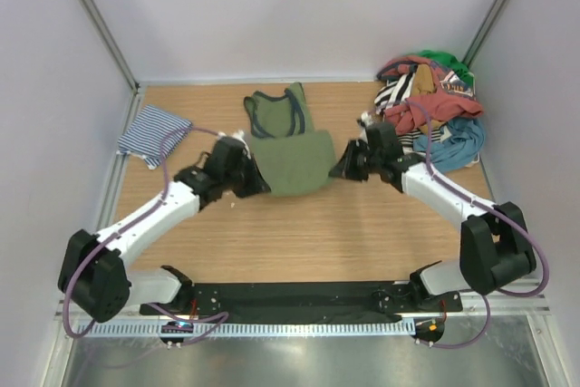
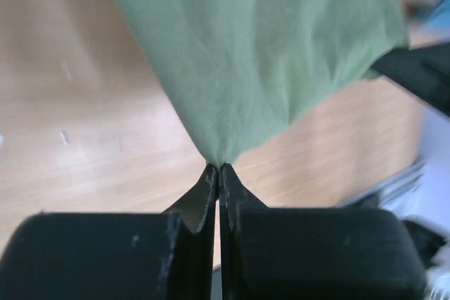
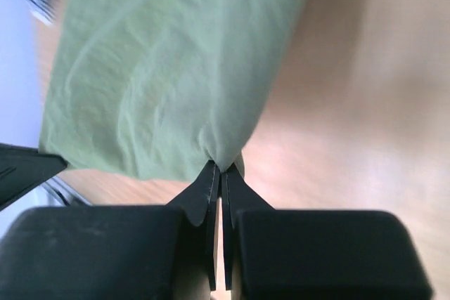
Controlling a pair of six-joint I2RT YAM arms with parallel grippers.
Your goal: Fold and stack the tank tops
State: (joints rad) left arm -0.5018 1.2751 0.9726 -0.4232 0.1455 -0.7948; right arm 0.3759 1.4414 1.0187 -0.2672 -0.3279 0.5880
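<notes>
The olive green tank top (image 1: 288,142) with navy trim lies mid-table, its straps toward the back. Its lower part is lifted between my two grippers. My left gripper (image 1: 258,180) is shut on the cloth's left corner; the green cloth (image 2: 260,54) runs up from its fingertips. My right gripper (image 1: 337,169) is shut on the right corner; the cloth (image 3: 162,75) also spreads out from its tips. The navy-and-white striped tank top (image 1: 151,134) lies folded at the back left.
A pile of mixed coloured clothes (image 1: 430,108) sits at the back right corner. White walls and metal posts close the table's sides and back. The black base rail (image 1: 290,298) runs along the near edge.
</notes>
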